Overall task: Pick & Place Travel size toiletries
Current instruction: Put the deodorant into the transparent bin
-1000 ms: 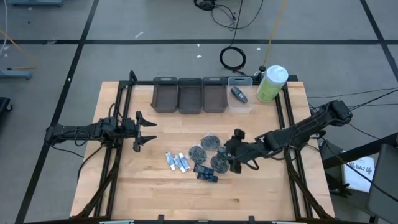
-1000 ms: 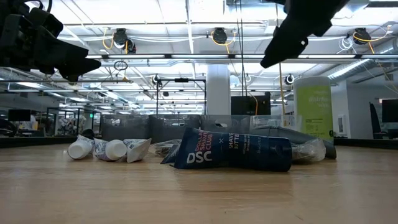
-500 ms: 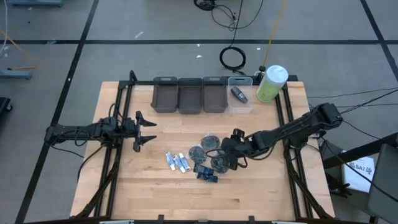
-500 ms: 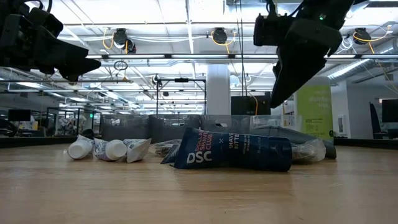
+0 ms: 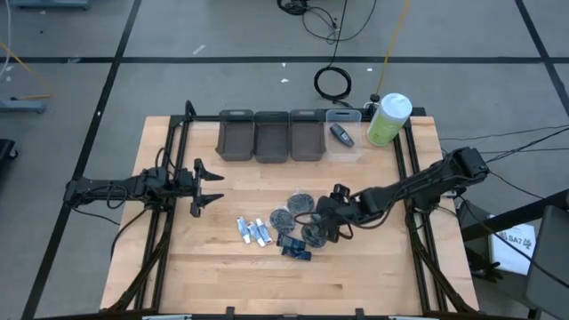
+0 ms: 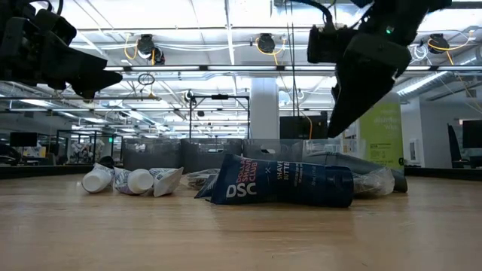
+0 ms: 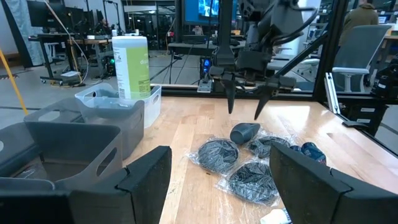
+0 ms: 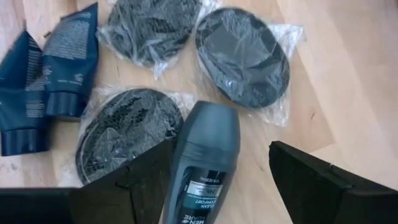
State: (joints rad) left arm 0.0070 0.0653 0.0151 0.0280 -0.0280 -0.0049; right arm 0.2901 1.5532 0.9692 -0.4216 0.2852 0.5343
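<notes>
The toiletries lie in a pile at mid-table: white-and-blue tubes (image 5: pixel 253 231), plastic-wrapped dark grey discs (image 5: pixel 300 203) and dark blue packets (image 5: pixel 295 246). A dark oval roll-on piece (image 8: pixel 202 165) lies flat on the wood among the discs (image 8: pixel 242 56). My right gripper (image 5: pixel 325 224) hangs open just above that piece, pointing down, one finger on each side, touching nothing; the left wrist view shows the right gripper (image 7: pixel 244 112) clear above the oval piece (image 7: pixel 244 132). My left gripper (image 5: pixel 212 187) waits open over the table's left part.
Three grey bins (image 5: pixel 271 135) and a clear bin (image 5: pixel 342 142) holding another dark oval piece (image 5: pixel 340 135) line the far edge. A big green bottle (image 5: pixel 388 120) stands at the far right corner. Bare wood lies along the near edge.
My right gripper has moved down and a little toward the table's left, coming over the pile of toiletries, most of it in the first half second. The toiletries have not moved.
</notes>
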